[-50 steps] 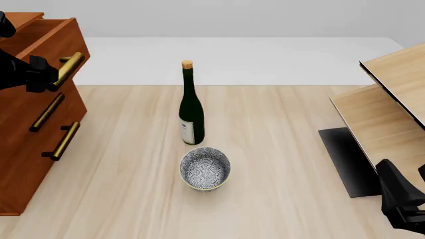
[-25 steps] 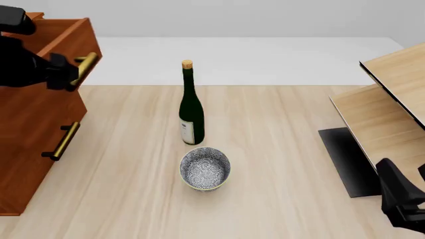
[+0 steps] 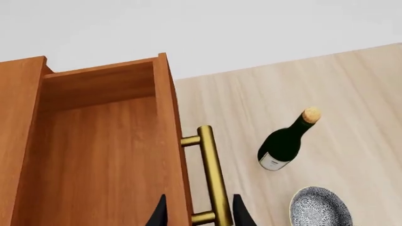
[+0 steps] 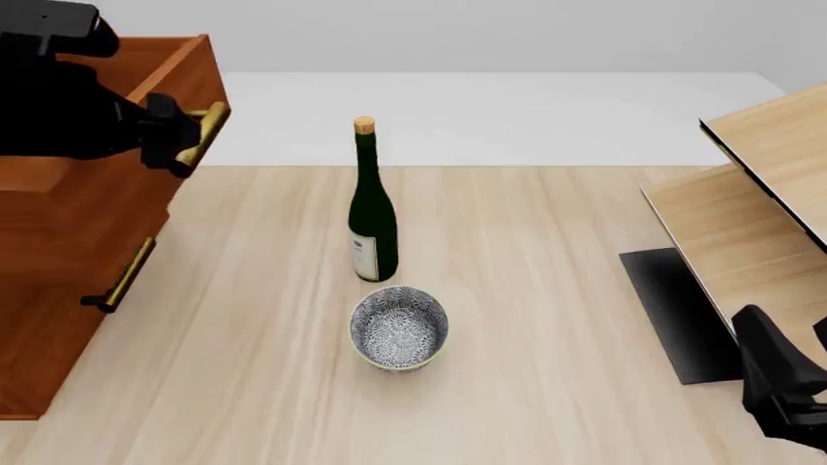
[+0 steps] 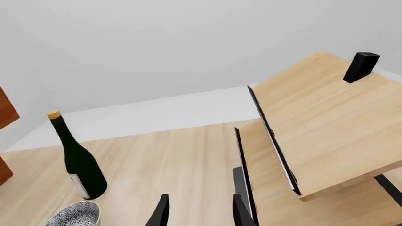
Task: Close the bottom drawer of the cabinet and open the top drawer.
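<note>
The cabinet (image 4: pixel 45 368) stands at the table's left edge. Its top drawer (image 4: pixel 91 199) is pulled well out to the right, and the left wrist view looks down into the empty top drawer (image 3: pixel 94 141). My left gripper (image 4: pixel 181 131) is at that drawer's brass handle (image 4: pixel 209 121). In the wrist view the handle (image 3: pixel 212 174) runs between my left gripper (image 3: pixel 201 212) fingers, which stand wider than the bar. The bottom drawer (image 4: pixel 77 334) sits flush with the cabinet front, its handle (image 4: pixel 123 276) showing. My right gripper (image 4: pixel 776 373) waits open at the near right, holding nothing.
A green wine bottle (image 4: pixel 372 223) stands mid-table with a patterned bowl (image 4: pixel 399 327) just in front of it. Pale wood slanted panels (image 4: pixel 762 213) on a black base (image 4: pixel 672 310) fill the right side. The middle drawer's handle is hidden under the pulled-out top drawer.
The top drawer has slid out to the right along with my left gripper, and now covers the middle drawer's handle. The right arm has stayed still.
</note>
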Robot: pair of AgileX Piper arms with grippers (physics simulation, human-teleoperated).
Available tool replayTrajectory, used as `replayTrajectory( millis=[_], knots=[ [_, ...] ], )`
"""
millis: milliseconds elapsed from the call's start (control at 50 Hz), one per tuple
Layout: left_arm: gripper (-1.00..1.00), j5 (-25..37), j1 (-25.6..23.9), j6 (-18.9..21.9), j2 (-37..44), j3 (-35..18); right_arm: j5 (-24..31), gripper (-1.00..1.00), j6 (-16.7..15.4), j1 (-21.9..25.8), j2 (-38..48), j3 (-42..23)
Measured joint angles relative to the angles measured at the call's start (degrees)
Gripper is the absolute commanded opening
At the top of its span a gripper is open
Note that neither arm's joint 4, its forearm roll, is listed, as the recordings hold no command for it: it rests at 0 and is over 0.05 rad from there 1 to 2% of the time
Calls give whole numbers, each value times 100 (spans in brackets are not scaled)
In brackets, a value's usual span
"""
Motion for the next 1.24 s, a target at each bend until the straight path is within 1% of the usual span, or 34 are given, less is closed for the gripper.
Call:
replayTrajectory(
  millis=[680,1240],
  knots=[
    [100,-197,-833,-252,430,-299,30,100,0,7,-32,-1],
    [100,-216,-917,-744,557,-409,-44,100,-13,28,39,-3]
  ],
)
